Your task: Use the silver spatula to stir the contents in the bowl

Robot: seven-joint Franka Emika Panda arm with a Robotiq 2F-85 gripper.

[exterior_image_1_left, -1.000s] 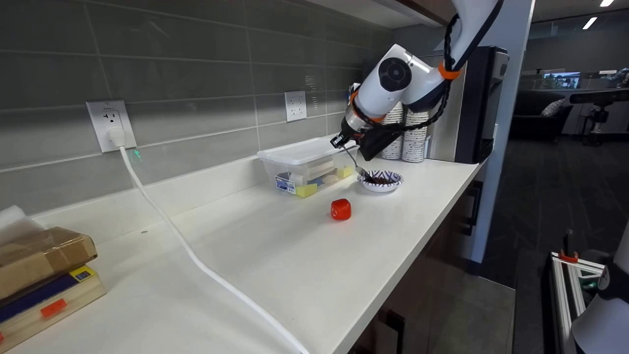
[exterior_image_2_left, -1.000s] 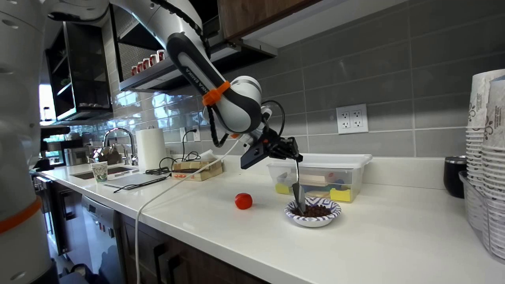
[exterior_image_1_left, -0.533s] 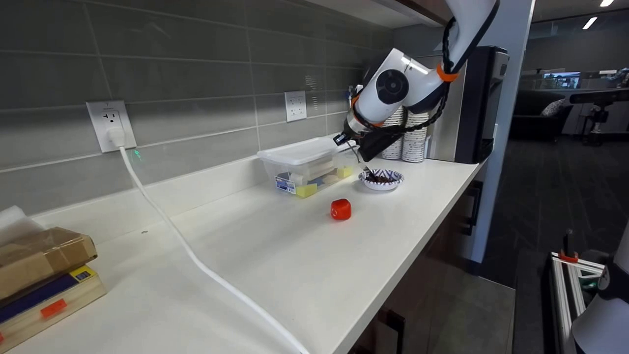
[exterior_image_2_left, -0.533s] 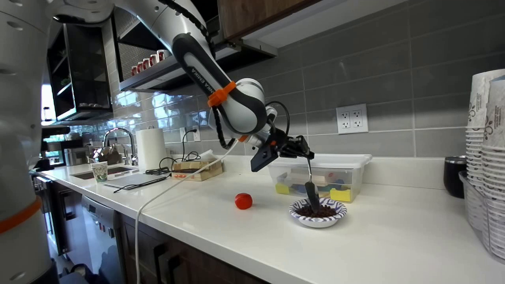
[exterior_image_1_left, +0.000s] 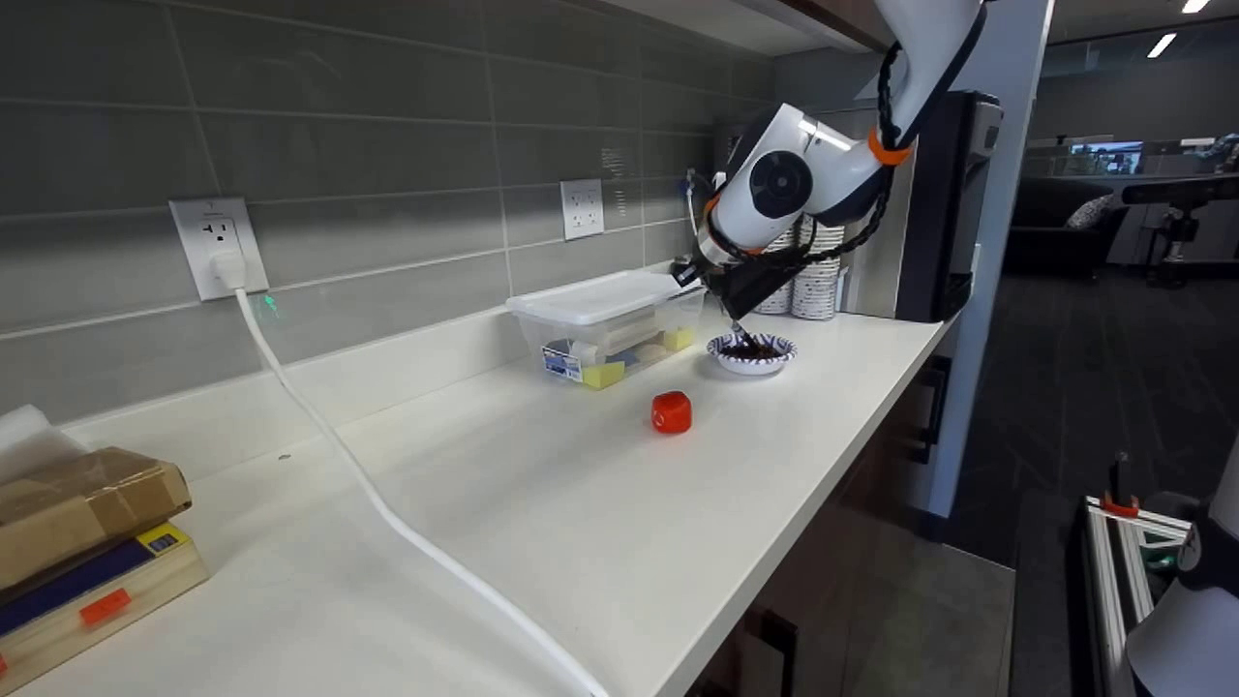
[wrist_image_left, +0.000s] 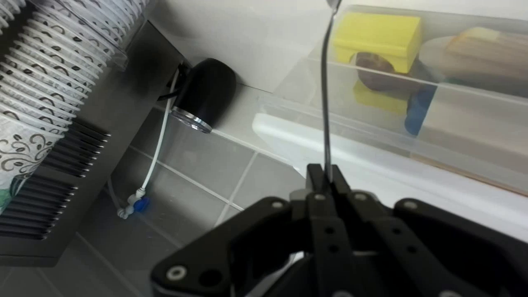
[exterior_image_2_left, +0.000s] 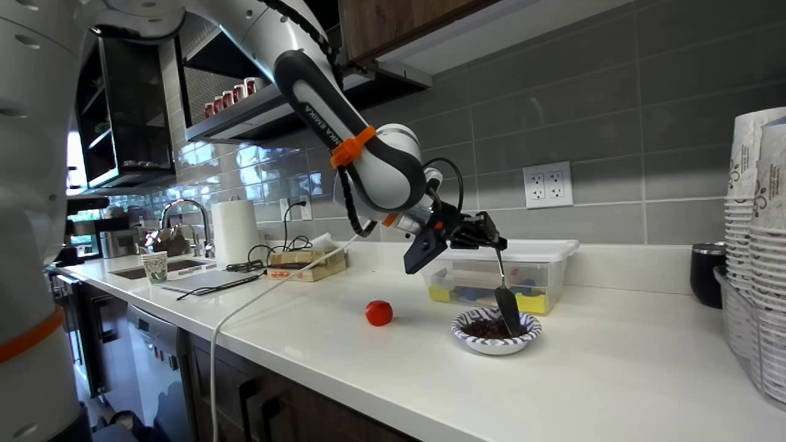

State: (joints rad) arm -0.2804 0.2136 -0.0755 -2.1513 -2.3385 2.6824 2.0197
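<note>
The silver spatula is held by its thin handle (wrist_image_left: 325,90) in my gripper (wrist_image_left: 328,173), whose fingers are closed on it. In an exterior view the gripper (exterior_image_2_left: 500,244) is above the bowl and the dark spatula blade (exterior_image_2_left: 507,307) hangs down, tilted, with its tip in the right part of the contents. The white bowl with dark blue pattern (exterior_image_2_left: 491,350) stands on the counter and holds small dark brown pieces (exterior_image_2_left: 485,328). The bowl also shows in an exterior view (exterior_image_1_left: 751,366), with the spatula (exterior_image_1_left: 743,335) in it. The bowl is out of the wrist view.
A clear lidded container (exterior_image_2_left: 491,276) stands behind the bowl against the wall. A small red object (exterior_image_2_left: 379,313) lies left of the bowl. Stacked cups (exterior_image_2_left: 761,264) and a black tumbler (exterior_image_2_left: 707,276) stand at the right. A white cable (exterior_image_1_left: 426,542) crosses the counter.
In an exterior view, the gripper and spatula have moved right, the blade going from the bowl's left side to its right side. The bowl has slid slightly right. The grip is unchanged.
</note>
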